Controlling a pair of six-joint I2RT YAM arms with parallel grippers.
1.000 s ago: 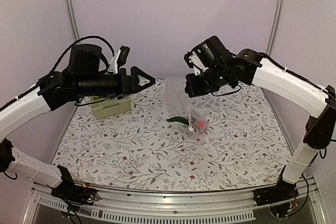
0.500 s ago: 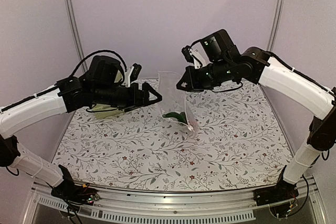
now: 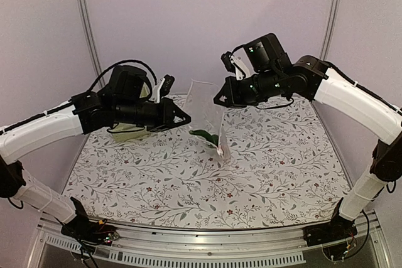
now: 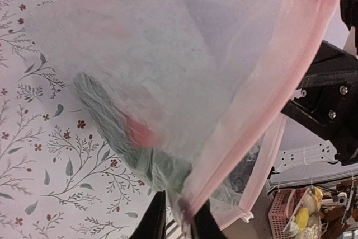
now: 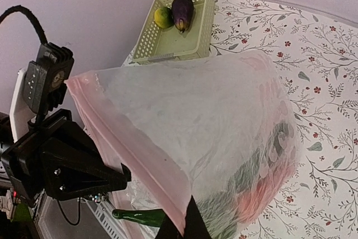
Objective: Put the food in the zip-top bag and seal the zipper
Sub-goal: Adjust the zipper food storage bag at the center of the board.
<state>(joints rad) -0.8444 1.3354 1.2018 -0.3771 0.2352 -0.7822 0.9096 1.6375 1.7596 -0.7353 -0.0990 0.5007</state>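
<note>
On zipper, both hands pinched tight.

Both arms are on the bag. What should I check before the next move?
1. Right gripper pinching the zipper: ok.
2. Left gripper closed on the zipper: ok.
3. All food inside the zip-top bag: not ok; eggplant and a yellow-green piece lie in the basket.
4. Zipper sealed: not ok; its two strips stand apart in the left wrist view.
5. Bag bottom clear of the table: cannot tell.
</note>
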